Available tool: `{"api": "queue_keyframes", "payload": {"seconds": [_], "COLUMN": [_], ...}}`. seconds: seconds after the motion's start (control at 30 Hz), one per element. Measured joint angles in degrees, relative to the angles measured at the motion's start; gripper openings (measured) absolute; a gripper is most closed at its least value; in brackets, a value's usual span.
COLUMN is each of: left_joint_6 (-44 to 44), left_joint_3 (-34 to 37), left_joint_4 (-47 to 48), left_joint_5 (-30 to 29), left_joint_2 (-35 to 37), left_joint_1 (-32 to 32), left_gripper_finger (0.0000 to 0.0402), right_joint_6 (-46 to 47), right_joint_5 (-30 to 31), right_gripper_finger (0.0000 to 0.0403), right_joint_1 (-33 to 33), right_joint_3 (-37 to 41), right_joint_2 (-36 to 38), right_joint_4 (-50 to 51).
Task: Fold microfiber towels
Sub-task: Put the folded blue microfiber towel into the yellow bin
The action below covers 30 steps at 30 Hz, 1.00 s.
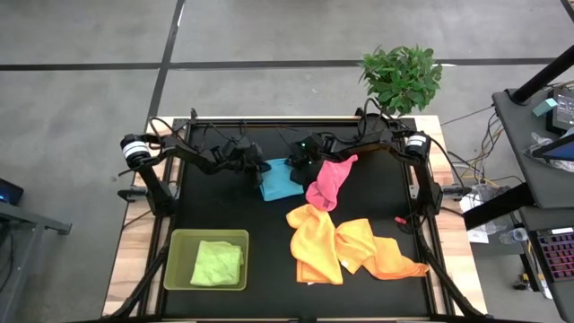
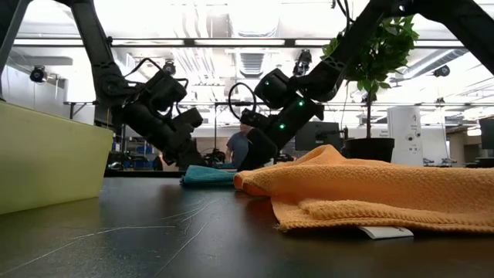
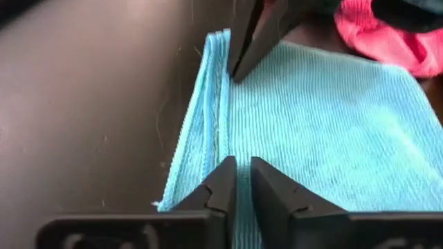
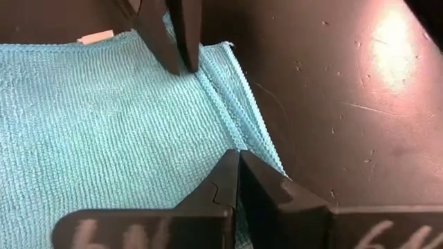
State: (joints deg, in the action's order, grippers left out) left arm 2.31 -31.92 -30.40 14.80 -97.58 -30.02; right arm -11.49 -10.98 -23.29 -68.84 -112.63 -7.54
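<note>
**Both tools pinching the blue towel's far edge**

Left tool and right tool are each closed on the hemmed far edge of the light blue towel, one near each corner. That edge runs tool to tool; the rest of the towel lies flat toward the lime-green tray side (so the fold probably goes that way). Pink towel touches its right side; orange towel lies nearer the front.

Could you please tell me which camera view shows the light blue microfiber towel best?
The high view: the light blue microfiber towel lies whole between both arms. Each wrist view shows only part of it, close up. The low view shows a thin teal sliver behind the orange towel.
</note>
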Motion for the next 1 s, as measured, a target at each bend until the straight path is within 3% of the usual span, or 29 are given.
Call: {"api": "queue_keyframes", "payload": {"seconds": [0.1,0.53,0.77,0.9,1.0], "left_joint_6": [0.09,3.10,6.05,5.72,5.57], "left_joint_3": [0.02,-0.42,-0.40,-0.40,-0.35], "left_joint_4": [0.10,-0.65,4.63,10.13,14.12], "left_joint_5": [-0.01,-0.01,-1.76,-0.50,1.81], "left_joint_2": [0.00,1.51,6.46,10.93,12.90], "left_joint_1": [0.00,0.24,0.22,0.53,2.38], "left_gripper_finger": [0.0004,0.0000,0.0000,0.0000,0.0000], "right_joint_6": [-0.66,-1.90,-3.03,3.43,11.10], "right_joint_5": [0.02,0.02,1.41,1.89,0.95], "right_gripper_finger": [0.0009,0.0009,0.0037,0.0052,0.0071], "right_joint_1": [0.00,0.00,-0.11,-0.30,-0.63], "right_joint_3": [0.00,0.00,0.13,-0.40,-2.97], "right_joint_2": [0.38,2.45,2.37,4.45,6.64], "right_joint_4": [0.12,1.44,1.71,5.33,13.46]}}
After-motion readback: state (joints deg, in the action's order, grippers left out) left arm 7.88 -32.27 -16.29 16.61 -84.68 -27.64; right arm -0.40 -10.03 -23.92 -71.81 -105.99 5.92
